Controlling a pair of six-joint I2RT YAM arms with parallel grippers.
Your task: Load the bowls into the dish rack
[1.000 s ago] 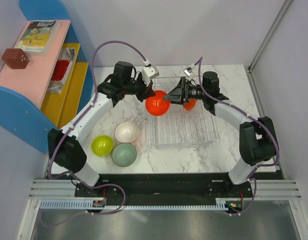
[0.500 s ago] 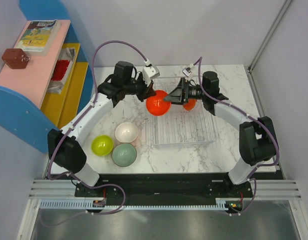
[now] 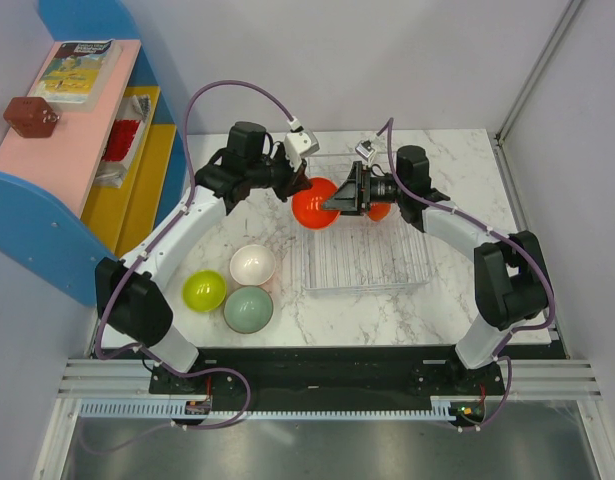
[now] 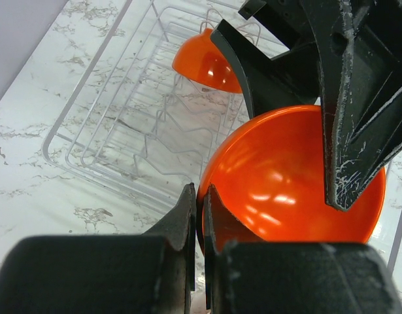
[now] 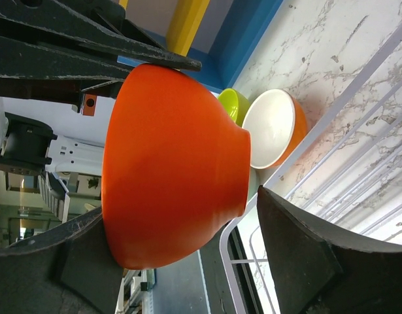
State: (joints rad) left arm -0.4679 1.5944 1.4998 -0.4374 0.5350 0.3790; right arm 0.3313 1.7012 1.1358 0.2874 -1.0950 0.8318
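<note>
One orange bowl [image 3: 314, 204], held up over the far left corner of the dish rack [image 3: 369, 262].
My left fingers [image 4: 182, 219] pinch its rim; my right fingers [image 5: 304, 252] sit spread either side of it.

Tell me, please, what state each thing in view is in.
Held orange bowl: lifted, tipped sideways.
Left pincer: shut on its rim.
Right pincer: open, straddling it.
Second orange bowl: leaning inside dish rack.
White-inside bowl: upright on table.
Lime bowl: upright on table.
Grey-green bowl: upright on table.
</note>
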